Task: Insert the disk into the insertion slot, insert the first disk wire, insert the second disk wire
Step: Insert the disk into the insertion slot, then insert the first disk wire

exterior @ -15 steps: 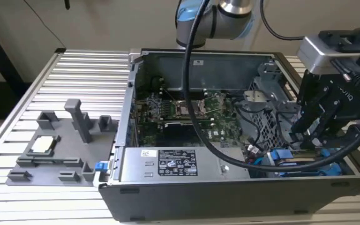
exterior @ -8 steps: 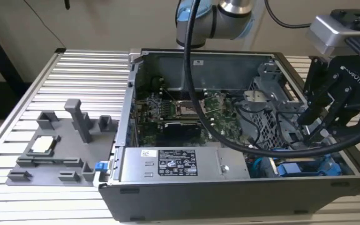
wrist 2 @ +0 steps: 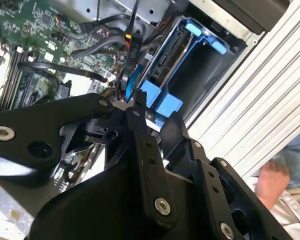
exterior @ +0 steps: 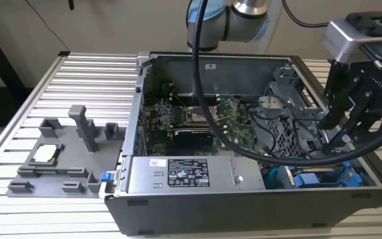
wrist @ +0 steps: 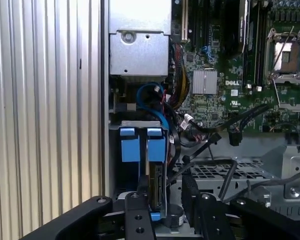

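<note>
The disk (wrist: 156,181) stands edge-on in the insertion slot (wrist: 136,123), at the near corner of the open computer case on the exterior view's right. Its blue carrier tabs (wrist: 130,148) stick out of the bay, and the same blue frame (wrist 2: 206,38) edges the disk (wrist 2: 168,56) in the second wrist view. My black gripper (exterior: 340,140) hangs low over that bay (exterior: 324,177), right at the disk's edge (wrist: 162,199). A blue wire (wrist: 149,93) loops from beside the power supply down toward the disk. In the second wrist view the blue wire (wrist 2: 131,80) runs behind the gripper (wrist 2: 152,116).
The grey power supply box (exterior: 187,174) lies along the case's near wall, with the green motherboard (exterior: 198,117) behind it. Black cables cross the perforated cage (wrist: 215,170). A grey fixture (exterior: 58,159) sits on the slatted table at the exterior view's left. A person's hand (wrist 2: 270,182) is beside the table.
</note>
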